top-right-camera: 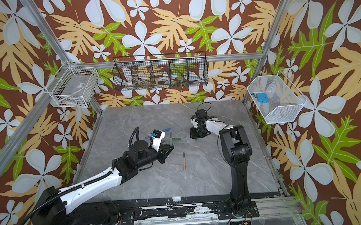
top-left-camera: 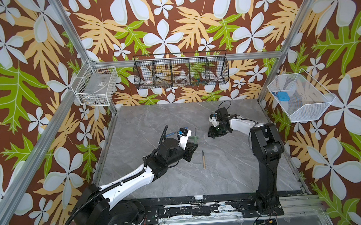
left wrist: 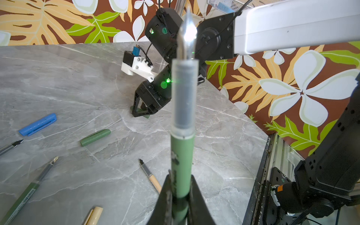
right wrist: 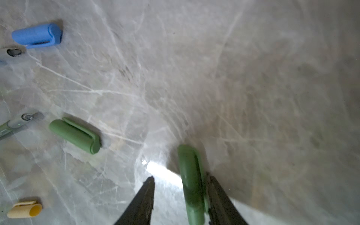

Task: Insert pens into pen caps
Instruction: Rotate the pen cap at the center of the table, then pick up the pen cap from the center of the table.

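My left gripper [left wrist: 181, 179] is shut on a green pen [left wrist: 182, 155] and holds it off the grey table [top-left-camera: 233, 168] with its metal nib pointing away from the wrist. My right gripper [right wrist: 180, 177] stands open low over the table around a green pen cap [right wrist: 191, 175]. The cap touches one finger and a gap shows to the other finger. On the table lie another green cap [left wrist: 95, 137], a blue cap [left wrist: 38, 124], a tan cap [right wrist: 25, 210], a tan pen [top-left-camera: 203, 159] and a dark green pen [left wrist: 25, 192]. Both arms show in both top views.
A black wire basket [top-left-camera: 181, 71] hangs on the back wall. A white wire basket [top-left-camera: 95, 85] hangs at the left and a white mesh basket [top-left-camera: 300, 98] at the right. Metal frame rails border the table.
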Tool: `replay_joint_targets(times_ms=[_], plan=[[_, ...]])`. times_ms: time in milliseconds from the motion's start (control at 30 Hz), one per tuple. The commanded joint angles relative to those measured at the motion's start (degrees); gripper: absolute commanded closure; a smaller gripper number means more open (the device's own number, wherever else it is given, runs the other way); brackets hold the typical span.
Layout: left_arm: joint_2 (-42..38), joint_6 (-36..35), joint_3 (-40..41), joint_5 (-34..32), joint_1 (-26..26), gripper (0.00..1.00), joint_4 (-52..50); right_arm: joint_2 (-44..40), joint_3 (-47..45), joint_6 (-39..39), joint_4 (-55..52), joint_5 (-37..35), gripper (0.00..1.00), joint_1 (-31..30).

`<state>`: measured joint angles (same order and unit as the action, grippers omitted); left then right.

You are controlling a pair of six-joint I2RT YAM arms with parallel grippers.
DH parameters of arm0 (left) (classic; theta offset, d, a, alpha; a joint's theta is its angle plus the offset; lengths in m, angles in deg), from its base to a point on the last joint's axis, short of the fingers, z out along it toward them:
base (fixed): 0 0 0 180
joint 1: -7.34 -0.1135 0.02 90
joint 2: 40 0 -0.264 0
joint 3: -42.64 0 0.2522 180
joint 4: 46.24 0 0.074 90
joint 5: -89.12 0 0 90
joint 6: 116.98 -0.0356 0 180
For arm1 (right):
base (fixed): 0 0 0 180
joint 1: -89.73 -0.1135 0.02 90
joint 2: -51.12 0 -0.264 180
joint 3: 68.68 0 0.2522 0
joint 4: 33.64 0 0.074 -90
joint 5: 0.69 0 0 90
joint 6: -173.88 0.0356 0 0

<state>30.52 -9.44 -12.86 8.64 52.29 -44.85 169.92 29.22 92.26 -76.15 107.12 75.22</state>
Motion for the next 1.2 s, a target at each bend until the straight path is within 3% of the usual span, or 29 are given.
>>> replay_joint_targets(times_ms=[0,333,467,867,1167], plan=[[0.14,-0.94,-0.58,-0.07,-0.06,0.97,0.69,-1.78,-0.5,-1.53,-3.19,-1.58,0.61,0.0],[-0.03,-1.9,-1.07,-0.5,-0.04,0.97,0.05,-4.43,0.1,-1.19,-2.37,-1.53,0.57,-0.17],[-0.36,-2.05,-1.24,-0.54,-0.04,0.97,-0.3,-1.65,3.24,-2.43,-6.39,-6.85,0.57,-1.11],[0.01,-2.72,-0.89,-0.02,-0.04,0.97,-0.22,4.89,9.86,-4.93,-11.64,-14.04,0.57,-3.49],[0.16,-2.95,-1.06,0.06,-0.04,0.97,-0.13,8.61,11.92,-6.75,-12.73,-15.24,0.57,-4.02]])
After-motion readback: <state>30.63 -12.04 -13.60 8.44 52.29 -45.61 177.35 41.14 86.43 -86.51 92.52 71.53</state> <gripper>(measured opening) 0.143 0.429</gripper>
